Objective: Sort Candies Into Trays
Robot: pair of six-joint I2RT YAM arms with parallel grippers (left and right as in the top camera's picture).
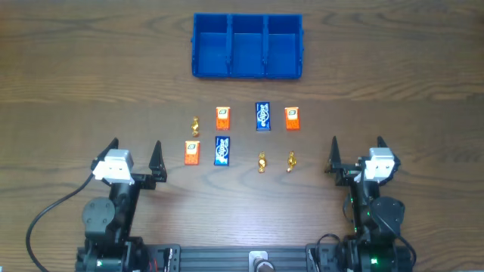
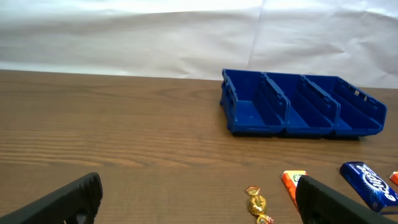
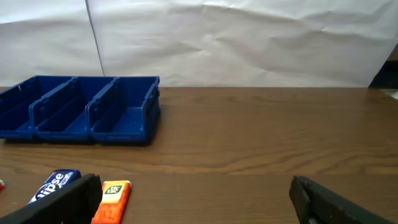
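Short of the tray [image 1: 247, 73], set out the candies [image 1: 222, 118] in two loose rows — none sorted yet. Farther from the tray, parked left gripper [image 1: 136, 143] and right gripper [image 1: 357, 141], jaws spread wide, holding nothing — probably to leave every piece reachable for a first pick.

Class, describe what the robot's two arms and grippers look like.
Both arms are black and jointed, with a white block at each wrist. The left gripper and right gripper have two dark pointed fingers. A black cable loops beside the left arm.
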